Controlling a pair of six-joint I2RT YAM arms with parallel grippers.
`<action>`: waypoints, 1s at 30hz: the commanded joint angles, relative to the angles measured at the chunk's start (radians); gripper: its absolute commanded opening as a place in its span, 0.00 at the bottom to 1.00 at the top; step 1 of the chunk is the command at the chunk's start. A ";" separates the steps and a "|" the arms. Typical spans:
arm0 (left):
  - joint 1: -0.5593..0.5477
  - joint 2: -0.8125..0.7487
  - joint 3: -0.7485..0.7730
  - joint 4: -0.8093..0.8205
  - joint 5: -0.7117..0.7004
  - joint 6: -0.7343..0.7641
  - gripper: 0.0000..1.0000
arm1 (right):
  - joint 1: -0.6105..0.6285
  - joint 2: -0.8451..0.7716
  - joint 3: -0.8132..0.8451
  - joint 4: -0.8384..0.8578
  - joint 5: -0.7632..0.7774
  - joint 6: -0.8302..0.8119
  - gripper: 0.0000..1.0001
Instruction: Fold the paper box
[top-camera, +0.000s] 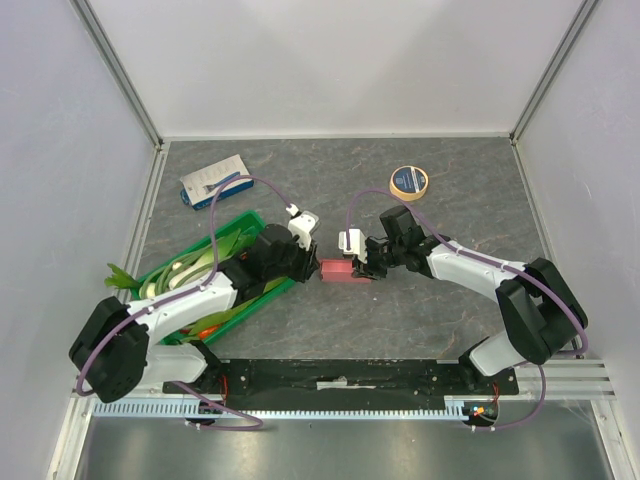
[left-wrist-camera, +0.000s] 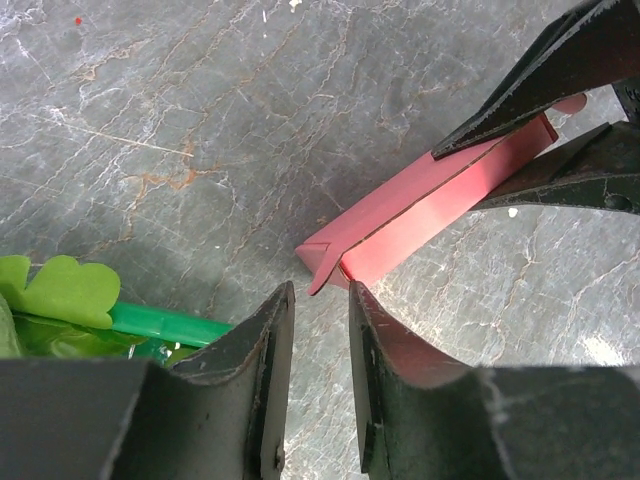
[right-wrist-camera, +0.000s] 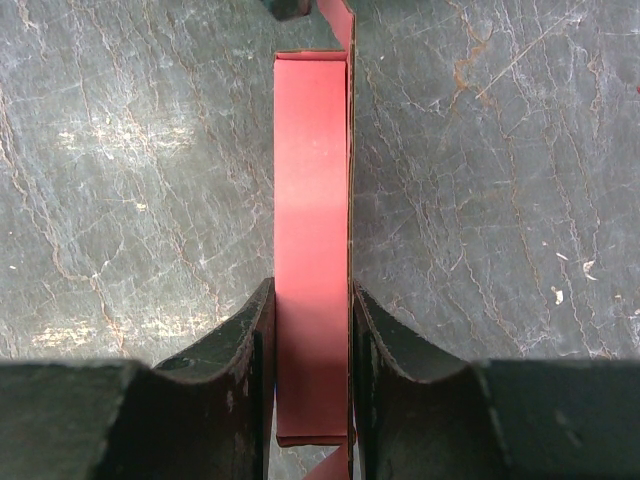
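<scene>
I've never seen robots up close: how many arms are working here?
2. The left arm lies over the green crate, the right arm opposite; both meet at the pink box.

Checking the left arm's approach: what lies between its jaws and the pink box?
Only a sliver of bare table, seen in the left wrist view; the loose flap of the box nearly reaches the left gripper.

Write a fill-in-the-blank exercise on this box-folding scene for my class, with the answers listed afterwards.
Of the left gripper and the right gripper, the one clamping the paper box is the ____ one.
The flap at the box's end nearest the left gripper stands ____, not tucked in.
The crate under the left arm is coloured ____.
In the top view, the tape roll lies ____ of the blue-and-white package.
Missing words: right; open; green; right.
</scene>
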 joint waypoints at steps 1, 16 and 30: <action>0.015 0.005 0.062 0.017 0.047 0.051 0.34 | 0.007 0.016 0.016 -0.010 -0.028 -0.002 0.25; 0.029 0.054 0.065 0.047 0.095 0.077 0.25 | 0.005 0.019 0.019 -0.015 -0.030 -0.004 0.25; 0.029 0.070 0.078 0.058 0.069 0.068 0.13 | 0.005 0.028 0.030 -0.027 -0.034 -0.011 0.25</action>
